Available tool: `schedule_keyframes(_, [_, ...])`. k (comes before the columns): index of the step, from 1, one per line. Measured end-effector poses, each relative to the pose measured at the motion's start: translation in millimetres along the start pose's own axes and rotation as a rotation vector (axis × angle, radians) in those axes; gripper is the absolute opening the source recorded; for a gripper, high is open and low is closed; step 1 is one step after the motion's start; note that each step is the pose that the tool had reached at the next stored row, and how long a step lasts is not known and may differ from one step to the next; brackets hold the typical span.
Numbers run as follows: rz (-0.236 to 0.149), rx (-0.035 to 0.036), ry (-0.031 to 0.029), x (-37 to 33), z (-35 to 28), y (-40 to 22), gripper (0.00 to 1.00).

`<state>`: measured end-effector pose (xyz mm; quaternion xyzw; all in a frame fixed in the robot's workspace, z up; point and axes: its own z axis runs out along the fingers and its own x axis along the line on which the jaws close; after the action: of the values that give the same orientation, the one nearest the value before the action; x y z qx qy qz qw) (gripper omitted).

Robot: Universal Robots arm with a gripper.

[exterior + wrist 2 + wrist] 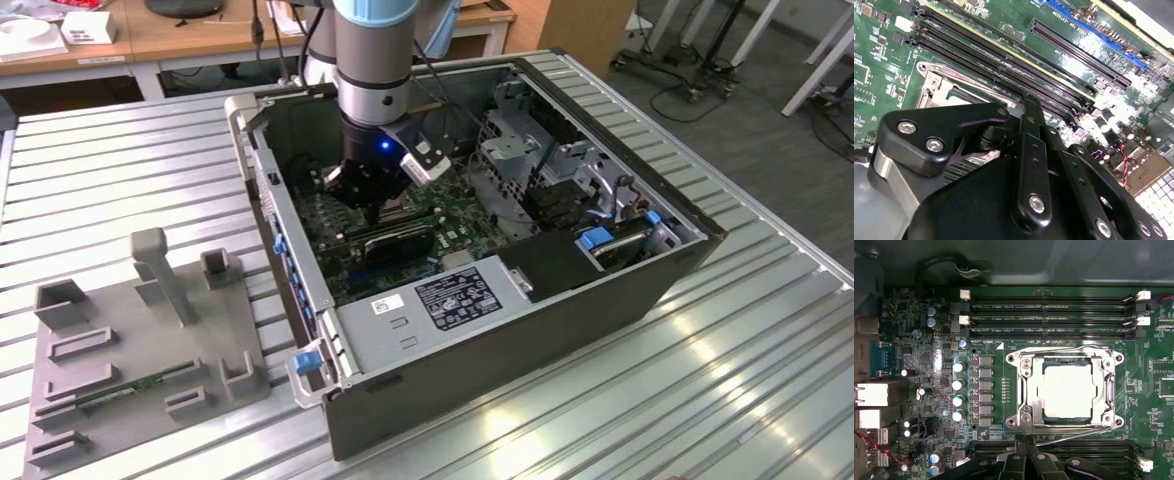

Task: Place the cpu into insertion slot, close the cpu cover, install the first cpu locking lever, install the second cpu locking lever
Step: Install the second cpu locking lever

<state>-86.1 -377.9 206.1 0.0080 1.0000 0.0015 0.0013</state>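
An open computer case [534,300] is seen lying on its side on a ribbed metal tabletop [134,170], so that the green board [929,305] inside faces upward and can be reached from above. A grey fixture plate [134,330] with upright blocks is set on the tabletop beside the case, at the exterior view's left.

The arm [374,60] is lowered straight down into the case, and the pincer [1025,455] is held just above the board, close by the slot [1066,389].

In the first wrist view, the cpu [1067,391] is seen lying flat and square inside the slot, pale and bright. The cover [1109,390] appears to be folded down around it as a silvery frame, the chip showing through its window. Thin wire levers [1064,348] are seen along the frame's edges; whether they are latched cannot be told.

The black fingers [1021,462] are drawn tight together with nothing gripped between them, a clenched empty pincer, apparently suited to pushing rather than carrying. Rows of long dark memory sockets [1049,315] lie on either side of the slot.
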Motion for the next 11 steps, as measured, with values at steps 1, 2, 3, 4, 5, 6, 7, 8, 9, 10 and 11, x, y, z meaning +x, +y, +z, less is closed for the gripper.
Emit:
schedule_keyframes(1, [0.000, -0.0018, -0.0001, 0.0, -0.1, 0.0, 0.11])
schedule_keyframes(2, [0.000, -0.0044, -0.0009, 0.0, -0.1, 0.0, 0.11])
schedule_keyframes(3, [0.000, -0.0090, -0.0025, -0.1, 0.0, 0.0, 0.11])
schedule_keyframes(4, [0.000, -0.0162, -0.0046, -0.1, 0.1, -0.1, 0.11])
schedule_keyframes(5, [0.000, -0.0262, -0.0073, -0.1, 0.2, -0.1, 0.11])
schedule_keyframes(6, [0.000, -0.0375, -0.0099, -0.1, 0.2, -0.1, 0.11])
schedule_keyframes(7, [0.000, -0.0497, -0.0129, -0.1, 0.3, -0.1, 0.11])
schedule_keyframes(8, [0.000, -0.0578, -0.0147, -0.1, 0.3, -0.2, 0.11])
schedule_keyframes(9, [0.000, -0.0621, -0.0159, 0.0, 0.3, -0.2, 0.11])
schedule_keyframes(10, [0.000, -0.0640, -0.0169, 0.2, 0.4, -0.3, 0.11])
schedule_keyframes(11, [0.000, -0.0649, -0.0175, 0.4, 0.6, -0.3, 0.11])
